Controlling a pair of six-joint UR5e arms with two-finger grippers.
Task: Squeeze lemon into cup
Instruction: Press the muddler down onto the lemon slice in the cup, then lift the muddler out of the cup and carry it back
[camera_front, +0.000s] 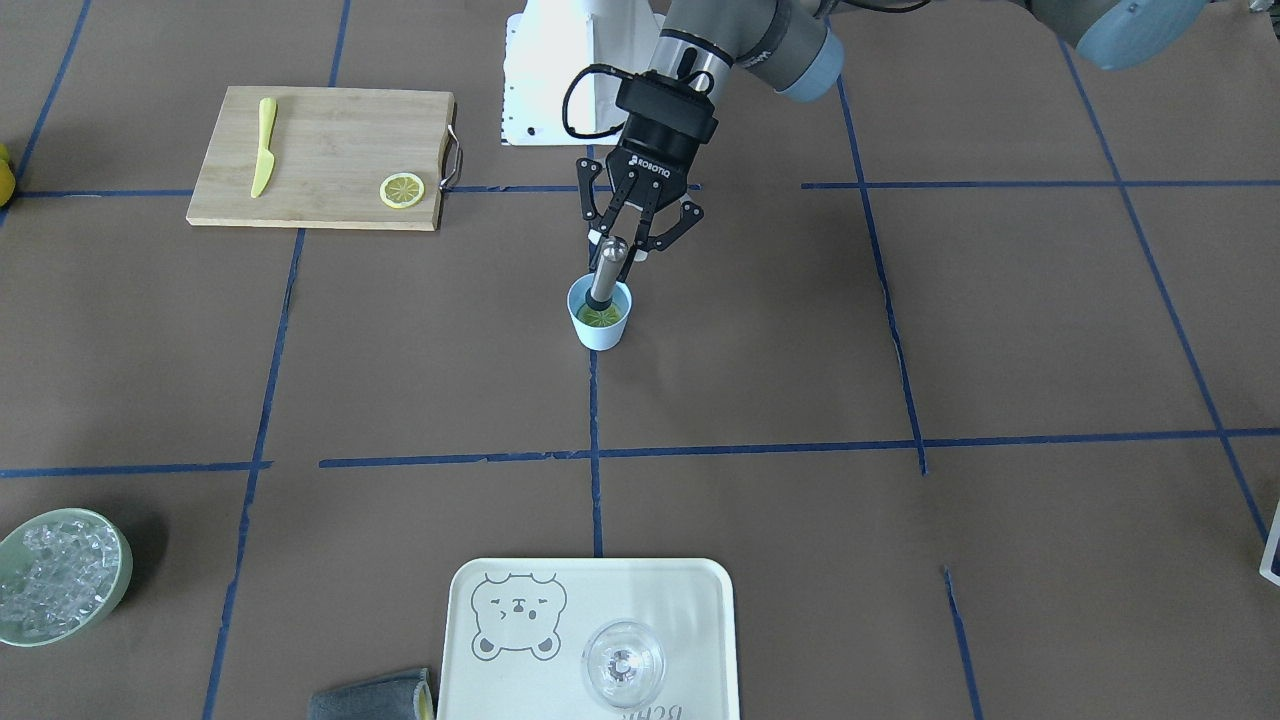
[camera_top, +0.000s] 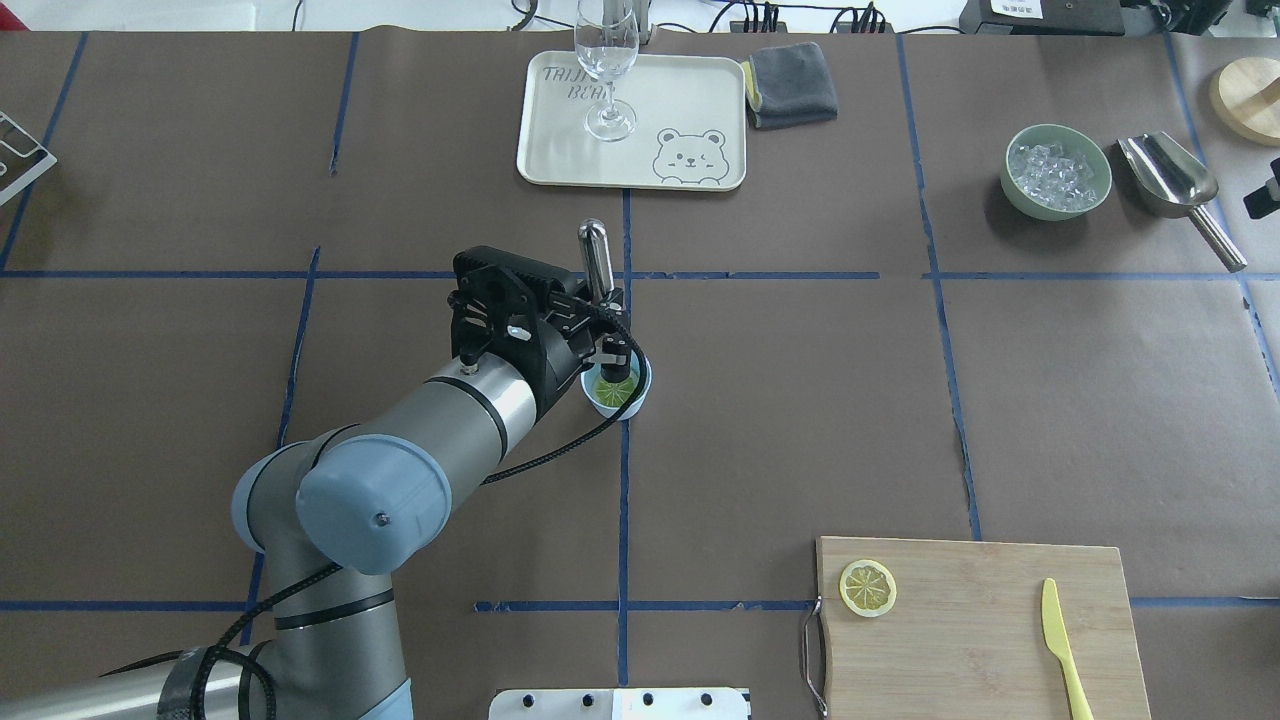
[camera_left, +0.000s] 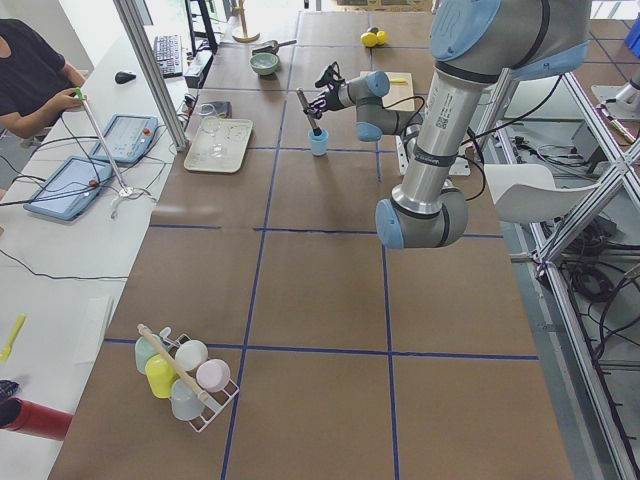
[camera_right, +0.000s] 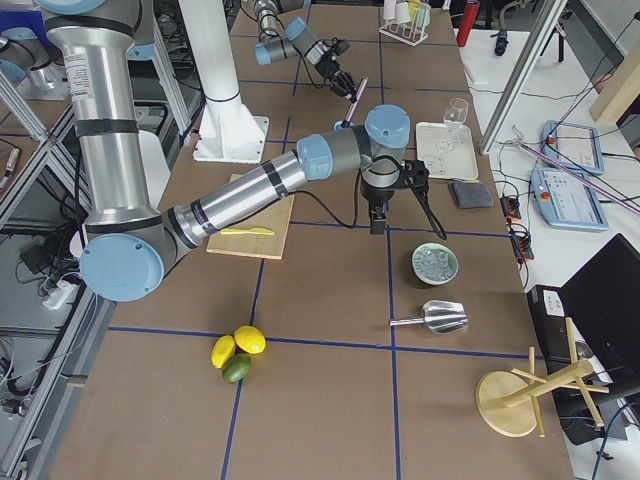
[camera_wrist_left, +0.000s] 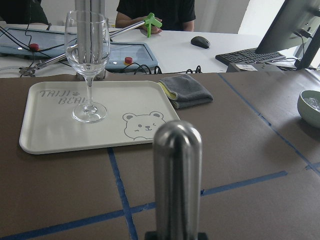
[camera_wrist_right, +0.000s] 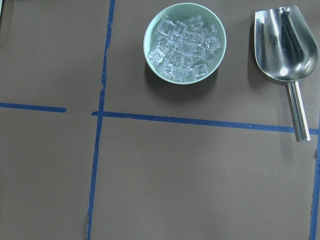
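The lemon (camera_front: 601, 316) lies flat in the bottom of the cup (camera_front: 600, 338), just below the left hand (camera_front: 622, 248). That hand is closed narrowly on a metal rod (camera_front: 607, 272), which leans slightly and has its lower end above the slice, probably so that a downward press crushes the juice out inside the cup's walls. The right hand (camera_right: 375, 225) hangs well apart over the table (camera_front: 900, 350), near a bowl of ice (camera_right: 435, 264), and whether it is wide or narrow cannot be told.
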